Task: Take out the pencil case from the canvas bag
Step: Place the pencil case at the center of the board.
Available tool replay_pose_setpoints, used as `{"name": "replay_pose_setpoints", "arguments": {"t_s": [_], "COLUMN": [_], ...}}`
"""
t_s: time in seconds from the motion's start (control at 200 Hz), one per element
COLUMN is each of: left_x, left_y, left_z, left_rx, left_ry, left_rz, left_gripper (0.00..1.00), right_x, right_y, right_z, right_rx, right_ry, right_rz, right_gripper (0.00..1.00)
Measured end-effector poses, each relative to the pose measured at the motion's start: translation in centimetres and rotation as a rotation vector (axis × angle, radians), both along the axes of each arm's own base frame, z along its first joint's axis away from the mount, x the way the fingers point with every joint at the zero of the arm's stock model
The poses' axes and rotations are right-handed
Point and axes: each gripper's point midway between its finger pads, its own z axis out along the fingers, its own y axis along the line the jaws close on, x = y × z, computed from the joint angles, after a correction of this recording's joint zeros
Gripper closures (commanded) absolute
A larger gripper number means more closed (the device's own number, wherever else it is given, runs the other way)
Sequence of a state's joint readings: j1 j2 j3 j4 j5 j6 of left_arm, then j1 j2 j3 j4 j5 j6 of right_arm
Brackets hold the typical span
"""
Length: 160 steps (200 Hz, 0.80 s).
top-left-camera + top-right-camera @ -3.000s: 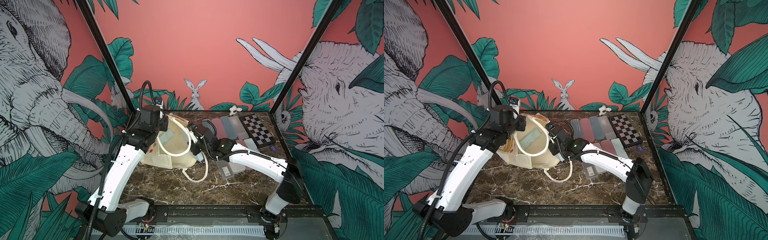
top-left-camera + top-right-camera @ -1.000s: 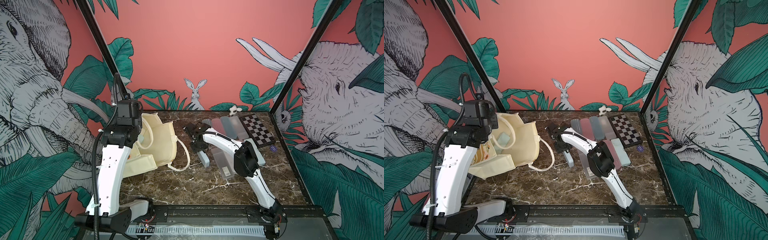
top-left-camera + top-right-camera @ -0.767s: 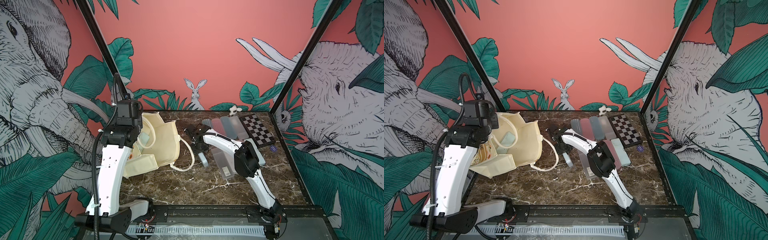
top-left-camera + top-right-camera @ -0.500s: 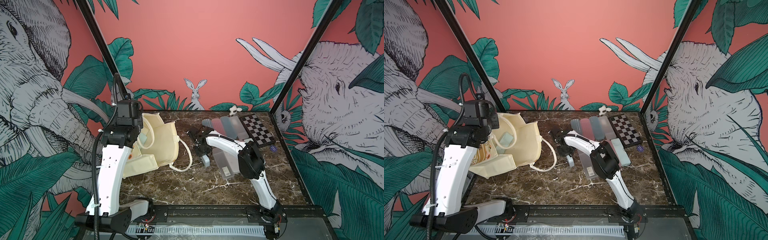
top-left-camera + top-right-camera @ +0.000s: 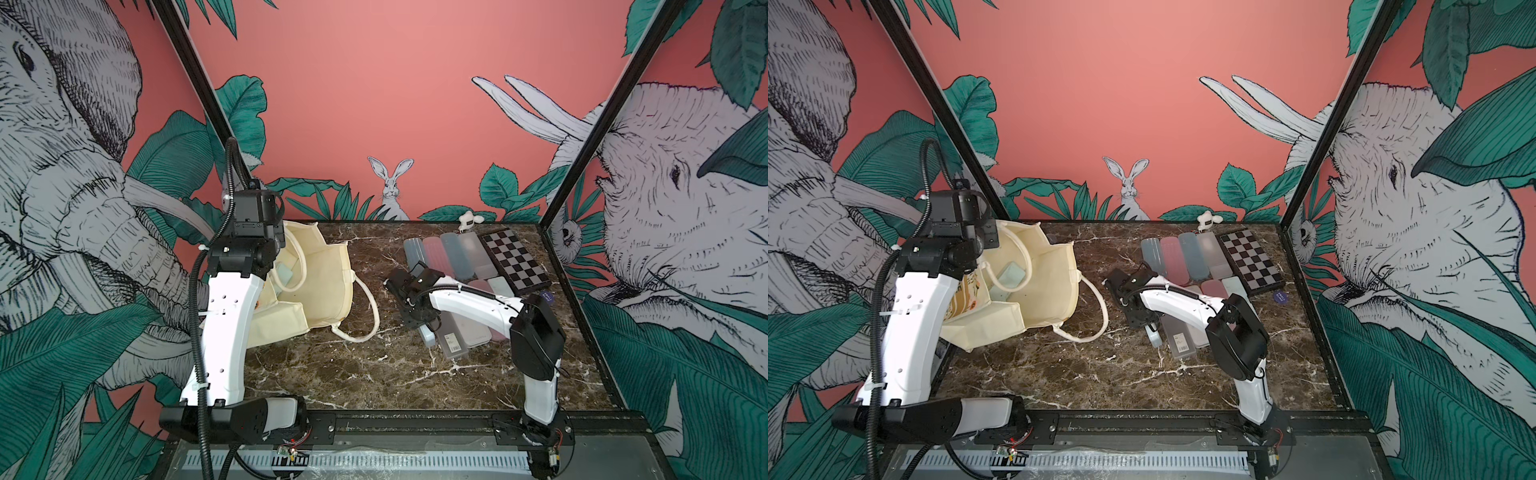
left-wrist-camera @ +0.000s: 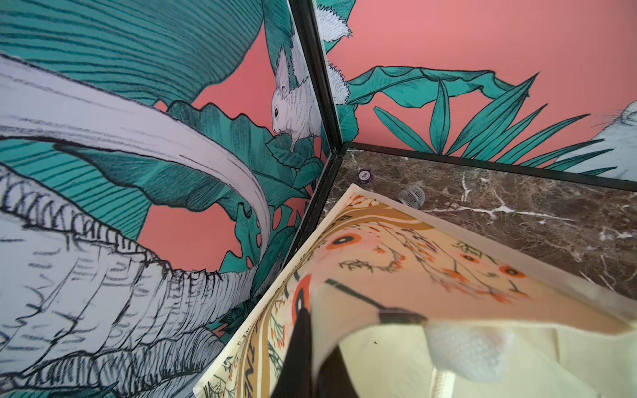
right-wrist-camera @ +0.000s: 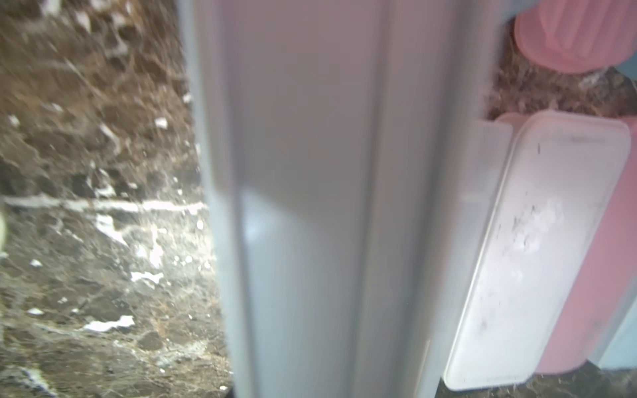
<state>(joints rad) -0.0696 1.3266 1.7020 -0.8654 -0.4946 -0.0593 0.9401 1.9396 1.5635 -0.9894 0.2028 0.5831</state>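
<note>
Left end effector (image 6: 344, 313) pinches the bag (image 5: 324, 286) rim, closed. Right end effector (image 5: 419, 321) apparently sets a case (image 5: 429, 336) on the worktop (image 5: 332, 374); grip unclear. Next: release cleanly.

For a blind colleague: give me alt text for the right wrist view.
A blurred pale grey-blue plastic pencil case fills the centre, close to the camera, over a brown marble table. Beside it lie a frosted white plastic case and pink plastic cases.

The bag (image 5: 328, 286) lies on the counter's (image 5: 353, 374) left, a case (image 5: 286, 274) inside it. Right of it lie two rows of cases (image 5: 451, 253), the chessboard (image 5: 515, 262) at their right.
</note>
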Motion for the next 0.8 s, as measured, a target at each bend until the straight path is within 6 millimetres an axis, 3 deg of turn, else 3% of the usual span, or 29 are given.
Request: {"name": "replay_pose_setpoints", "arguments": {"t_s": [0.195, 0.615, 0.8], "left_x": [0.6, 0.6, 0.6], "left_y": [-0.2, 0.1, 0.1], "left_z": [-0.2, -0.2, -0.2], "left_rx": [-0.01, -0.018, -0.022], "left_ry": [0.003, 0.003, 0.002], "left_rz": [-0.013, -0.01, -0.013], "left_gripper": [1.0, 1.0, 1.0], "right_x": [-1.5, -1.1, -1.3], "right_y": [-0.6, -2.2, -2.3], "right_z": [-0.1, -1.3, -1.7], "right_rx": [-0.086, -0.236, -0.247], "right_ry": [-0.039, -0.065, -0.058], "right_rz": [0.001, -0.03, -0.037], "right_gripper": [0.76, 0.69, 0.52]}}
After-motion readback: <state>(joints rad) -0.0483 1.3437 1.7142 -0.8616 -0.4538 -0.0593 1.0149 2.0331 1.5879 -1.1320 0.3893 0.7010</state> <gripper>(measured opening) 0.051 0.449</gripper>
